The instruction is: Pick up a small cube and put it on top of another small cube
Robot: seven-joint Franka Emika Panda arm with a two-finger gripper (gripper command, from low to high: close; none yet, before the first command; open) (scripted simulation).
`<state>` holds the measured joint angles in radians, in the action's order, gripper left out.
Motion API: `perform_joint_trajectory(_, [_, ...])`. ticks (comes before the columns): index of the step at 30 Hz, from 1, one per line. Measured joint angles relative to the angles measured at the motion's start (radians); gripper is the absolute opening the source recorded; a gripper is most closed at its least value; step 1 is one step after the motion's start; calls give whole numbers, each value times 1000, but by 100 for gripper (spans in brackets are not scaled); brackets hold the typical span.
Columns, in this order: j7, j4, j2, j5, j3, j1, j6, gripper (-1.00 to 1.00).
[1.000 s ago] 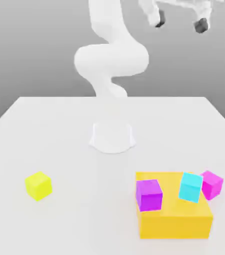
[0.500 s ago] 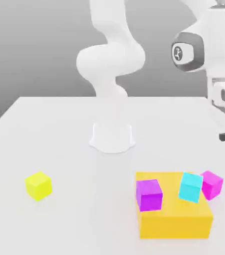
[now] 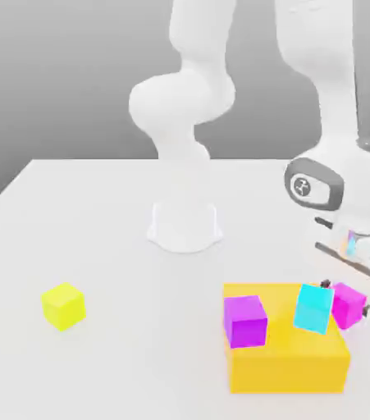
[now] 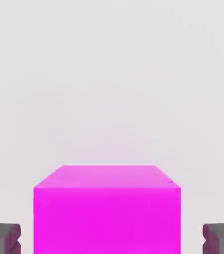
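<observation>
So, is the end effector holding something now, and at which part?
Nothing is held yet: the open end effector has its fingers on either side of the hot-pink cube, with gaps visible.

White arm's gripper (image 3: 345, 297) straddling hot-pink cube (image 3: 348, 305), fingers apart, just right of cyan cube (image 3: 312, 308) (tilted), yellow block (image 3: 286, 358)

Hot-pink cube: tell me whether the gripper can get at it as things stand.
Probably yes. The gripper is open with a fingertip on each side of the hot-pink cube; the cyan cube stands close beside it, apparently outside the fingers.
</observation>
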<state>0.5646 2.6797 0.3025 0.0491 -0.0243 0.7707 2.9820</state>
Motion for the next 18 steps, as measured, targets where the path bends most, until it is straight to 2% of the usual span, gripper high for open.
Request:
perform_joint_trajectory(6, [1,4,-24,0,-2,-2,-22,-100])
perform_joint_trajectory(12, [42,24,-218,-38,-14,-16,-186,-100])
perform_joint_trajectory(18, [288,-42,-416,-6,110,-187,-423,-100])
